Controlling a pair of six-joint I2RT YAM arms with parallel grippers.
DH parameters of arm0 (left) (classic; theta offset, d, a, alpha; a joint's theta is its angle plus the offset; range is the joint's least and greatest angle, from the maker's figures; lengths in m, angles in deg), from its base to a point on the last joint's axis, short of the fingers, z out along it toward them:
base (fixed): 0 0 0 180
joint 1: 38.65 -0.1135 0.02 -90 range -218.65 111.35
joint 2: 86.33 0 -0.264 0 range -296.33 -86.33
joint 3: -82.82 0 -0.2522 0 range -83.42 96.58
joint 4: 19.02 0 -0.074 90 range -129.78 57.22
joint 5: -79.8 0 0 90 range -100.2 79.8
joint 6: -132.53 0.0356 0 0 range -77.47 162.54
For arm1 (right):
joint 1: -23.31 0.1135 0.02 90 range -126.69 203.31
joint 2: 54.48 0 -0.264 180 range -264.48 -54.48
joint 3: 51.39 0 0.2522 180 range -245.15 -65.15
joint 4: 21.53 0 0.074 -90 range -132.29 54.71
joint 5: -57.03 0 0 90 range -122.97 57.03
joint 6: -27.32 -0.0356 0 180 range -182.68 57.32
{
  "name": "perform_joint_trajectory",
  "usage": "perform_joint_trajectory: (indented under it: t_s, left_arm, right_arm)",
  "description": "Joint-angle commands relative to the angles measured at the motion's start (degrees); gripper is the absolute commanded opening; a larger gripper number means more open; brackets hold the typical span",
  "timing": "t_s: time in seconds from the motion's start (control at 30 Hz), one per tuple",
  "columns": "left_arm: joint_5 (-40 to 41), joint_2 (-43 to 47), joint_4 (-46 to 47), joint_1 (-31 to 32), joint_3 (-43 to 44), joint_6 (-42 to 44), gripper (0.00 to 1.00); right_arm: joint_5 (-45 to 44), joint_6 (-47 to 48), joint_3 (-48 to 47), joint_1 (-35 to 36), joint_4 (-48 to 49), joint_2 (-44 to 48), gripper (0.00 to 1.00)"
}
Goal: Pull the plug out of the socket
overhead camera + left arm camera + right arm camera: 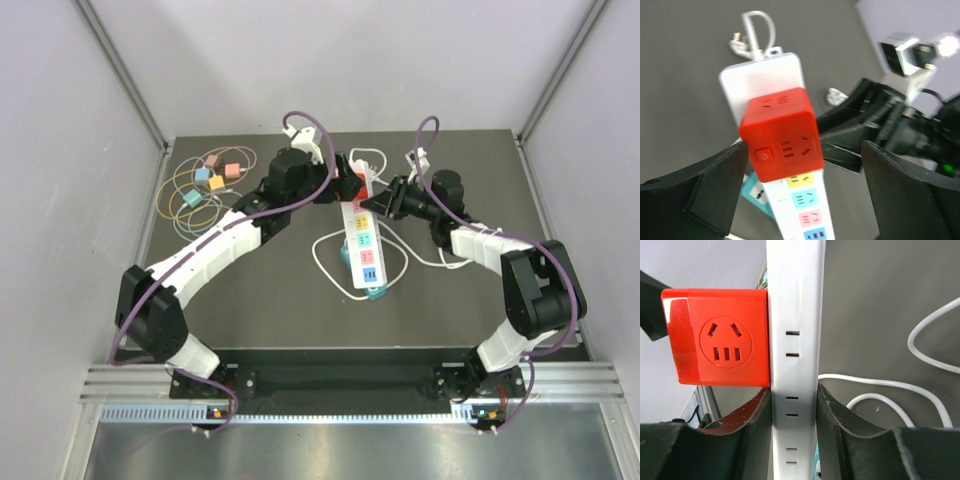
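At far end of white power strip (362,245), red cube plug (782,132) sits inside spread left hand (802,172), not yet gripped; right hand (792,410) pinches strip's top face & underside; risk: skewed pull binds prongs, or strip slips & lifts w/ plug; plug stands straight off strip's top face; strip's long axis runs near-to-far.

Red plug (780,133), white socket strip (794,340)

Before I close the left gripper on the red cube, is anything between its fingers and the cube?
One gap beside the cube is clear. In the other, the right gripper, clamped on the strip next to the cube, shows close to a finger of the left gripper; depth is unclear.
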Motion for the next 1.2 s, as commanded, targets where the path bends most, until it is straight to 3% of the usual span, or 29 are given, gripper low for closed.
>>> perform_joint_trajectory:
  t_s: [0.0, 0.2, 0.43, 0.57, 0.6, 0.63, 0.67, 0.7, 0.83, 0.93, 1.03, 1.1, 1.17]
  left_arm:
    - [11.0, -2.4, -6.7, 1.5, 5.5, 2.1, 0.99]
    - [12.9, -4.1, -9.5, 2.5, 7.8, 2.9, 0.97]
    - [8.8, -6.5, -7.3, 3.0, 8.9, 1.2, 0.86]
    - [7.3, -8.2, -6.8, 3.1, 9.8, 0.6, 0.7]
    - [6.9, -8.4, -6.6, 3.1, 10.2, 0.6, 0.65]
    - [6.6, -8.7, -6.1, 3.1, 10.2, 0.8, 0.34]
    - [6.4, -8.9, -6.2, 3.0, 10.4, 1.0, 0.13]
    - [6.2, -8.8, -6.4, 3.0, 10.9, 1.2, 0.03]
    - [0.6, -7.8, -6.3, 1.6, 11.9, 1.4, 0.0]
    - [-8.7, -7.3, -7.6, -3.0, 12.3, -5.9, 0.0]
    - [-20.1, -6.0, -0.3, -8.8, 6.8, -19.4, 0.0]
    - [-20.5, -5.0, -0.8, -9.7, 5.5, -23.0, 0.0]
    - [-17.3, -4.7, -4.4, -8.6, 7.3, -17.7, 0.0]
  right_arm:
    - [1.4, 0.3, -4.0, 0.6, 7.1, 1.6, 0.0]
    - [1.8, -0.7, -3.7, 0.6, 8.1, 1.7, 0.0]
    - [2.2, -1.3, -3.8, 0.8, 8.7, 1.7, 0.0]
    - [2.4, -1.5, -3.6, 0.7, 9.2, 1.8, 0.0]
    - [2.5, -1.5, -3.5, 0.8, 9.3, 1.8, 0.0]
    - [2.5, -1.5, -3.6, 0.7, 9.3, 1.8, 0.0]
    - [2.5, -1.4, -3.6, 0.8, 9.4, 1.8, 0.0]
    - [2.4, -1.4, -3.5, 0.7, 9.2, 1.8, 0.0]
    - [1.4, 0.0, -3.6, 0.7, 7.7, 2.3, 0.0]
    - [0.7, 0.5, -3.7, 0.7, 6.9, 2.4, 0.0]
    - [0.3, 0.8, -3.8, 0.5, 6.7, 2.4, 0.0]
    - [0.1, 0.7, -3.8, 0.5, 6.5, 2.4, 0.0]
    - [0.1, 0.7, -3.6, 0.3, 6.5, 2.4, 0.0]
